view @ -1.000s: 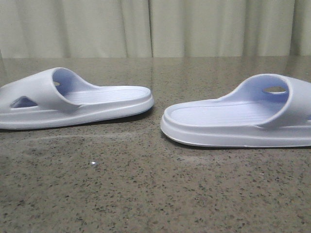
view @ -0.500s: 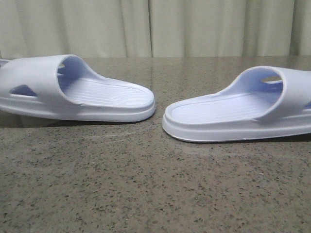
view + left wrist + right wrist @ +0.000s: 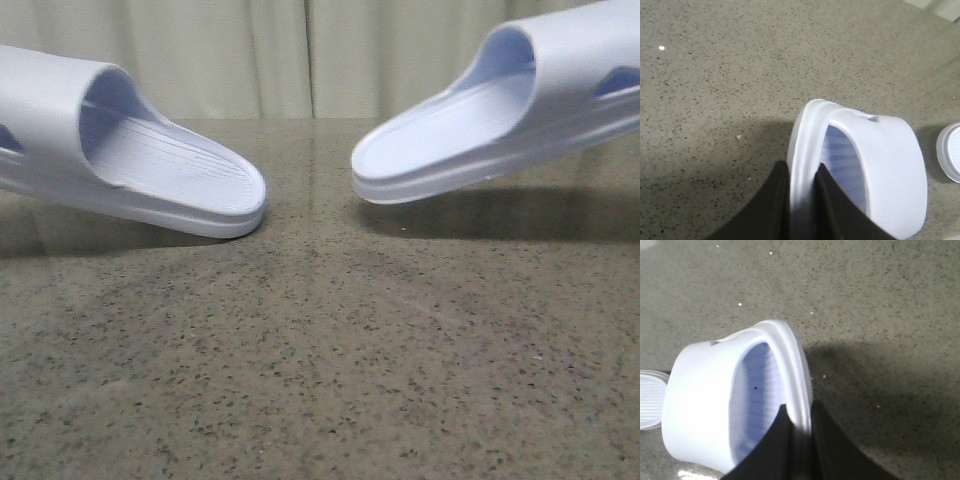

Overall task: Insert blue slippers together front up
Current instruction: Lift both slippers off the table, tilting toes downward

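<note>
Both slippers are lifted off the bench (image 3: 320, 380), heels inward. Your left gripper (image 3: 802, 210) clamps the left slipper (image 3: 130, 160); the right gripper (image 3: 797, 450) clamps the right slipper (image 3: 480, 120). Next, align soles and nest them, fronts upward.

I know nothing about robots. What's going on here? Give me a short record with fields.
Setting: speckled stone table, pale curtain behind
Left slipper: lifted, heel end tipped down toward the table
Right slipper: lifted clear of the table, its shadow below
Left gripper: pinching the left slipper's sole edge
Right gripper: pinching the right slipper's sole edge
Between slippers: heel ends face each other, a gap apart
Joined yet: no
</note>
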`<move>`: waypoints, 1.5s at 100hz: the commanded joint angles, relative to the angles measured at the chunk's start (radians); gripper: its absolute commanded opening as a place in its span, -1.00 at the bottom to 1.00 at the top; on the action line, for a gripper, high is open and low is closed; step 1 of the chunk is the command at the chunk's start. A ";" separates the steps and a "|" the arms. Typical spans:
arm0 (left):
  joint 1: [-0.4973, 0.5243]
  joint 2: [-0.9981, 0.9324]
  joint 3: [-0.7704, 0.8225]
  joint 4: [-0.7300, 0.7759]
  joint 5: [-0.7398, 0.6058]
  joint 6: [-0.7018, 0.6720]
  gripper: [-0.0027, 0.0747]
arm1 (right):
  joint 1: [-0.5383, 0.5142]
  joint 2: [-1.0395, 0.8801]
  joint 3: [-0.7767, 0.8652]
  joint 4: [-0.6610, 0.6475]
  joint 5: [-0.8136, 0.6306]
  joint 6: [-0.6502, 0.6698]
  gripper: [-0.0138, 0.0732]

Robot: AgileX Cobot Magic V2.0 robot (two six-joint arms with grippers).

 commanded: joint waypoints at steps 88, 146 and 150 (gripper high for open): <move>0.031 -0.019 -0.034 -0.514 0.276 0.163 -0.89 | 0.009 0.092 -0.035 0.616 0.207 -0.345 -0.93; 0.031 0.012 -0.034 -0.596 0.424 0.217 -0.89 | 0.101 0.207 -0.035 0.689 0.284 -0.462 -0.93; 0.031 0.012 -0.034 -0.596 0.429 0.217 -0.89 | 0.115 0.216 -0.035 0.696 0.284 -0.466 -0.93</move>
